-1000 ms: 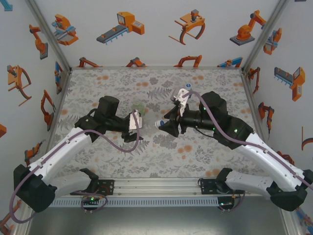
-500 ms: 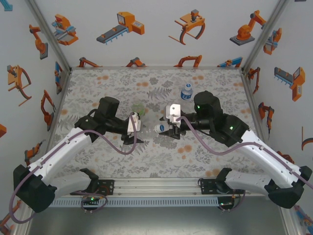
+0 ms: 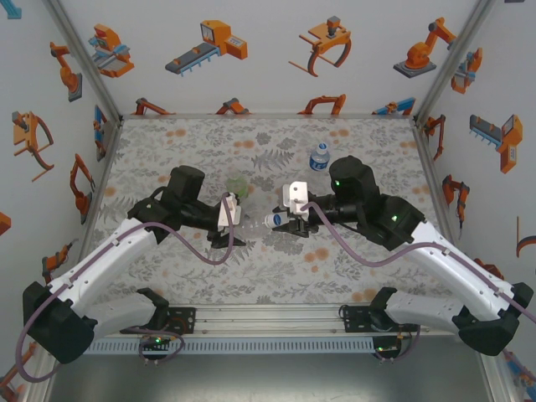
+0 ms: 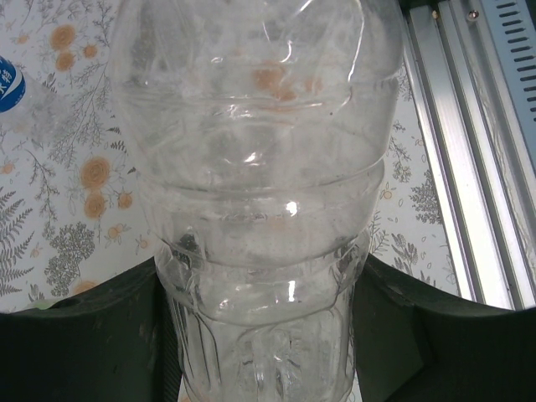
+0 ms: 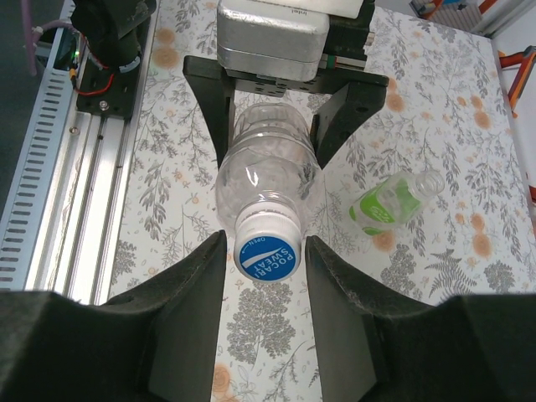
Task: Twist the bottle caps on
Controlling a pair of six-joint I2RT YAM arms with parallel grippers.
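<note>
My left gripper (image 3: 235,224) (image 4: 261,268) is shut on the plain clear bottle (image 3: 252,222) (image 4: 260,151), holding it level with its neck toward the right arm. A white bottle cap with a blue top (image 5: 266,255) (image 3: 272,219) sits on that neck. My right gripper (image 5: 265,243) (image 3: 281,219) stands open around the cap, a thin gap showing on each side. The green-tinted bottle (image 5: 387,201) (image 3: 239,186) stands uncapped on the table behind. The blue-labelled bottle (image 3: 319,157) (image 4: 7,84) stands upright farther back.
The floral table cover (image 3: 209,142) runs to the enclosure walls. An aluminium rail (image 5: 50,193) (image 4: 469,167) lies along the near edge with the arm bases (image 3: 167,322).
The right gripper has turned level and shifted slightly toward the near edge at the cap end of the clear bottle, and its jaws have narrowed around the cap. The left arm has held still.
</note>
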